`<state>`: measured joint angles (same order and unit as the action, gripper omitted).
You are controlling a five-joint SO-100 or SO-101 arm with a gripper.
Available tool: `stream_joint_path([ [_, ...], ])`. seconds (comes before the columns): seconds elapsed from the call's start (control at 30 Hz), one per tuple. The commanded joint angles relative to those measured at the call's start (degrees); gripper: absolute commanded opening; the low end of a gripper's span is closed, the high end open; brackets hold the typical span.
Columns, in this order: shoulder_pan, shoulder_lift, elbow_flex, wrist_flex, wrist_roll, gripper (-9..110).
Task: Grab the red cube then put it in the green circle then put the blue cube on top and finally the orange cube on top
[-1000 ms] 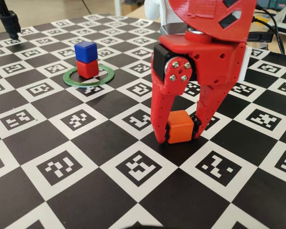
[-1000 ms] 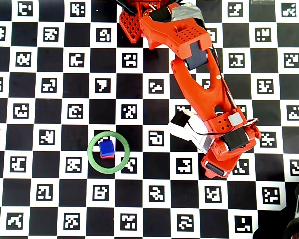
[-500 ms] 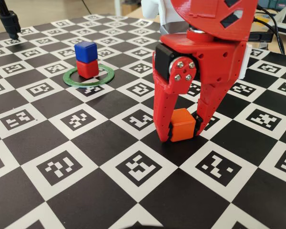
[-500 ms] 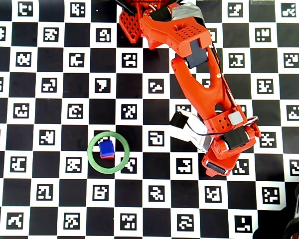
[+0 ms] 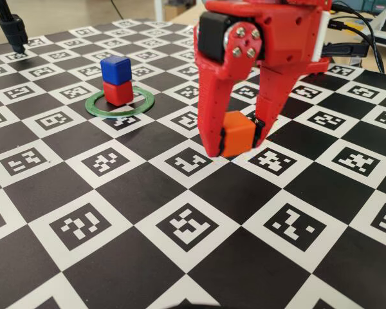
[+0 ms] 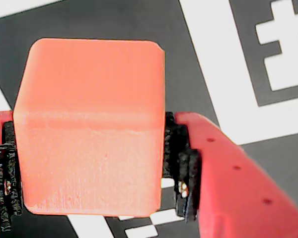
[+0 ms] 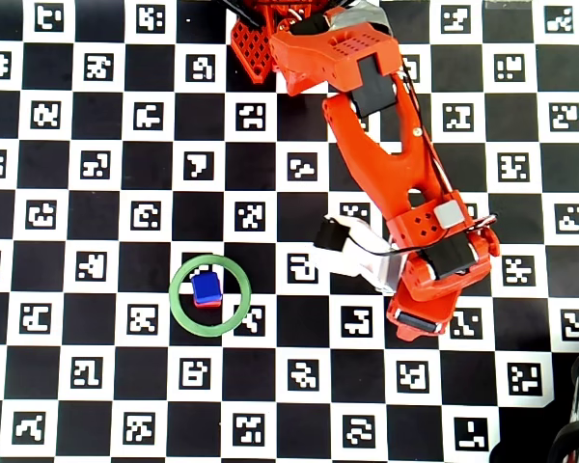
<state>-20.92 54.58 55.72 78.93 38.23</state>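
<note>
My red gripper (image 5: 235, 145) is shut on the orange cube (image 5: 237, 133) and holds it clear of the board, right of the stack in the fixed view. The wrist view is filled by the orange cube (image 6: 89, 124), pinched between the black pads (image 6: 181, 163) of the gripper (image 6: 89, 148). The blue cube (image 5: 115, 67) sits on the red cube (image 5: 118, 93) inside the green circle (image 5: 119, 114). From overhead the blue cube (image 7: 207, 287) covers most of the red cube (image 7: 208, 303), within the green circle (image 7: 175, 295). There the arm (image 7: 434, 256) hides the orange cube.
The table is a black-and-white checkered board (image 5: 83, 225) with printed markers. A black stand (image 5: 13, 29) rises at the far left corner. Cables (image 5: 367, 35) run along the far right edge. The arm's base (image 7: 270, 39) sits at the top of the overhead view.
The gripper has lifted the orange cube off the board and carried it a little left, toward the stack. The stack and the ring have not moved.
</note>
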Motion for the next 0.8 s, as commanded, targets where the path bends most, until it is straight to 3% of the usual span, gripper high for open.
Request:
stream_joint_path([
  [0.0,1.9,9.4,-0.8,1.6,-2.8,11],
  [0.77,14.8,22.6,0.6,23.0,-30.9,9],
])
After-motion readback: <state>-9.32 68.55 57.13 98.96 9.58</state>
